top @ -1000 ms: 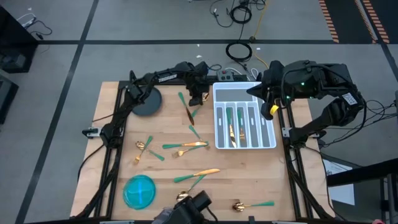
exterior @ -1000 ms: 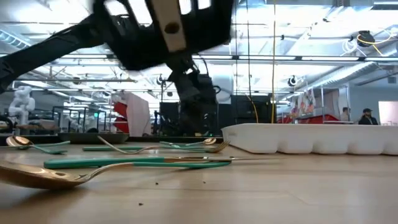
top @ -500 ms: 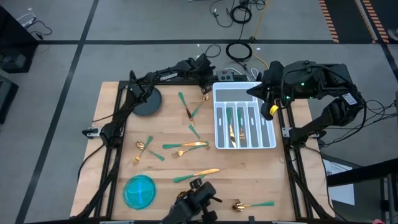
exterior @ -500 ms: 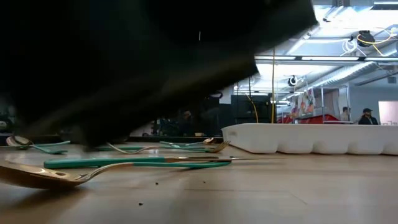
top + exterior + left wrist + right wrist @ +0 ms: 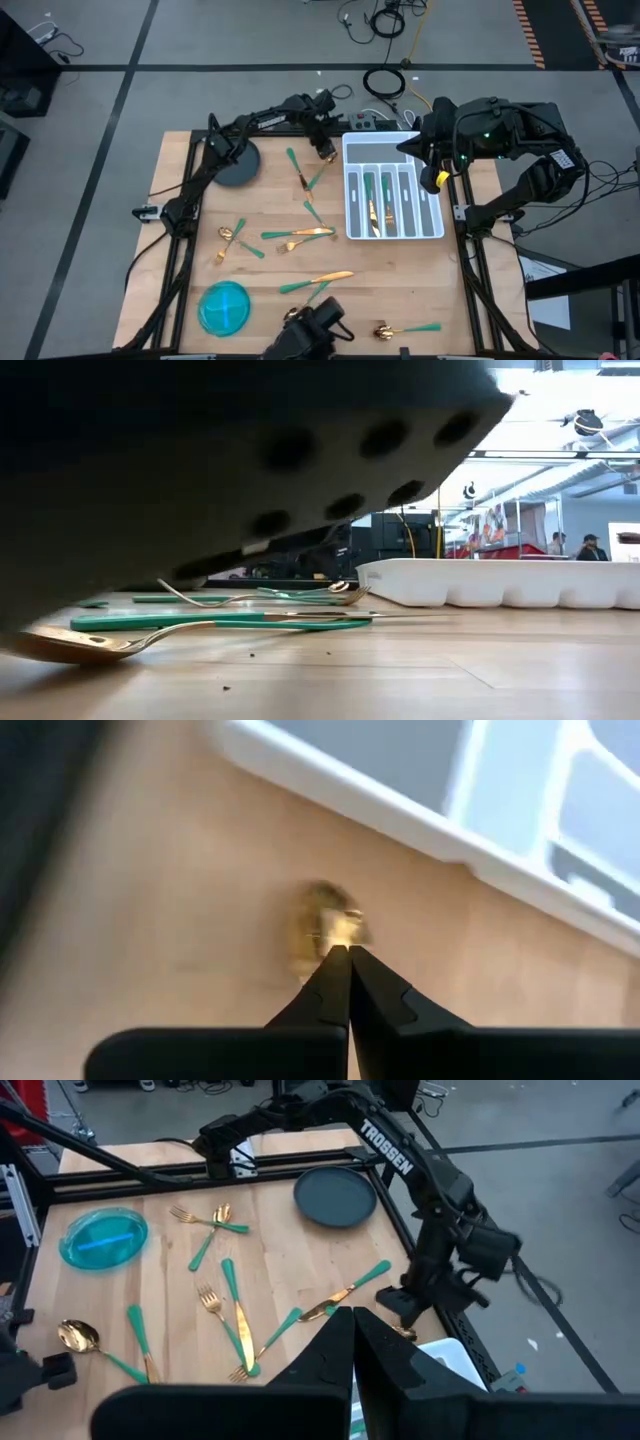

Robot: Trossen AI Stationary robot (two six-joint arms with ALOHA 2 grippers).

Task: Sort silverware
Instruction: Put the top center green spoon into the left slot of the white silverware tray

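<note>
Teal-handled, gold-headed silverware lies scattered on the wooden table, for instance a knife (image 5: 318, 282), a fork (image 5: 300, 233) and a spoon (image 5: 405, 328). Two pieces lie in the white tray (image 5: 348, 190). My left gripper (image 5: 345, 952) is shut. It points down at the table's far side, just left of the tray's far left corner (image 5: 326, 150). A small gold head (image 5: 325, 920) shows right at its tips, with its teal handle in view. My right gripper (image 5: 352, 1318) is shut and waits raised at the table's right, beside the tray. My left gripper's shut fingertips (image 5: 338, 965) stand at the edge of the gold head (image 5: 330, 935), slanting down from above. The two fingers lie flat against each other with nothing showing between them. Whether the tips touch the head or stand just above it, I cannot tell.
A dark round plate (image 5: 237, 165) lies at the far left and a blue bowl (image 5: 224, 306) at the near left. A dark device (image 5: 312, 328) at the near edge stands close to the low camera and blocks most of that view (image 5: 200, 470).
My left gripper has rolled about its own pointing line and gone a little toward the tray's far left corner, staying shut; the gold head now shows beside it. The dark device at the near edge has moved across in front of the low camera.
</note>
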